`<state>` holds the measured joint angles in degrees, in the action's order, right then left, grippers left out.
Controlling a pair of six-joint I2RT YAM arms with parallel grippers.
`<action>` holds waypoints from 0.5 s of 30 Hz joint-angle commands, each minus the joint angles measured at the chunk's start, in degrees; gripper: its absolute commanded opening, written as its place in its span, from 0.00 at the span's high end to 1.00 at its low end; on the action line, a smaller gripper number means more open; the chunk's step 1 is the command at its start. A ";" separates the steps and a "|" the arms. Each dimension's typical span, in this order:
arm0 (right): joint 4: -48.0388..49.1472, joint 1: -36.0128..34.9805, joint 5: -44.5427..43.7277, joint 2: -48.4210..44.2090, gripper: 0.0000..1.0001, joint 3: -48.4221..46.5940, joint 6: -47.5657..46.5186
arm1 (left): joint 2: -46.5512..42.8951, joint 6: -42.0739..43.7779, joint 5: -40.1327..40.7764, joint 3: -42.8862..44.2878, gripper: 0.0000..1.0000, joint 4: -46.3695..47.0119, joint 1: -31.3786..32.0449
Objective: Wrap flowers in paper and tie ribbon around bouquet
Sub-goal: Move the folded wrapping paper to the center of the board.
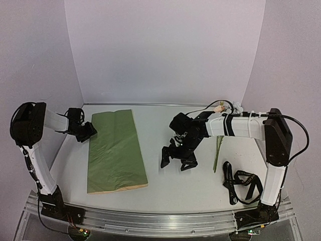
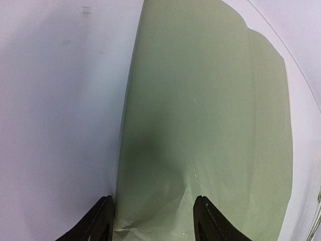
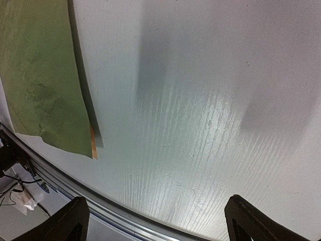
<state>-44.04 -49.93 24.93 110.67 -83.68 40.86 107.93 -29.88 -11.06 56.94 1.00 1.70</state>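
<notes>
Olive-side up and lying flat on the left half of the table (image 1: 165, 191): noting the paper (image 1: 116, 150) there, with tan showing along its near edge. Struggling to make out the flowers (image 1: 217, 152), catching only a green stem and a few pale blooms peeking past the right arm, the rest hidden behind it. Failing to read any print on the black ribbon (image 1: 241, 183) looping near the right base. Seeing the left gripper (image 2: 154, 200) partly spread, straddling the paper's crumpled edge. Finding the right gripper (image 1: 176, 160) spread wide above bare table, holding nothing.
</notes>
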 commanded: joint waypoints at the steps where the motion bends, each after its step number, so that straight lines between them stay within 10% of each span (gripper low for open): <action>1: 1.93 -0.32 -1.20 -0.36 0.05 1.03 2.85 | 2.92 -1.29 -5.37 1.85 0.46 -5.72 7.11; 15: 11.75 -1.85 -1.88 -13.05 0.09 21.30 16.48 | -6.40 -19.38 1.31 -6.54 0.31 -3.29 23.56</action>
<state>-37.22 -50.38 24.71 104.00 -67.58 51.55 105.16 -45.09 -11.88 53.30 2.97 22.67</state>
